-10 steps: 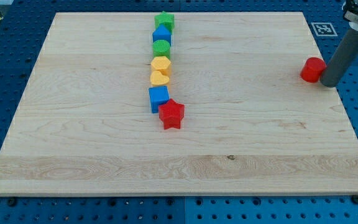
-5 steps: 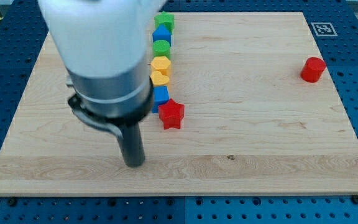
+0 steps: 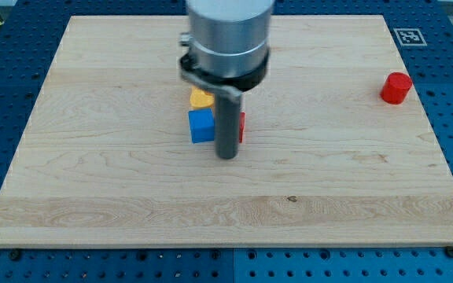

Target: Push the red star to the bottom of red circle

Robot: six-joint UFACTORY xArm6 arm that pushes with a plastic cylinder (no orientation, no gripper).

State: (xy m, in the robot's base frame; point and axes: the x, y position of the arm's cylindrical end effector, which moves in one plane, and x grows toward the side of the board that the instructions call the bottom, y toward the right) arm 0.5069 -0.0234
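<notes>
— Dark metal first: where is my tip (image 3: 226,155)?

— Down on the desk (image 3: 93,157), near its middle. It stands right in front of the red star (image 3: 241,126), on the side toward the view's bottom, and the rod covers most of that block. Only a red sliver shows at the rod's right edge.

— And the fingers, spread or pinching?

— This arm carries no fingers at all, only the rod, so nothing is pinched. It can only shove.

— What sits around the star?

— A blue cube (image 3: 201,126) lies just to the view's left of the rod, close by the star. Above it a yellow block (image 3: 200,98) peeks out under the arm's housing; its shape I cannot make out. Anything further up that line is hidden by the arm.

— Where is the goal?

— The red circle (image 3: 396,87) stands far off at the view's right edge, well apart from the star.

— Is the tip well placed?

— I judge not quite. To drive the star rightward, then below the circle, the tip would want the star's left side, where the blue cube crowds it. Pushing from here risks sending it upward.
</notes>
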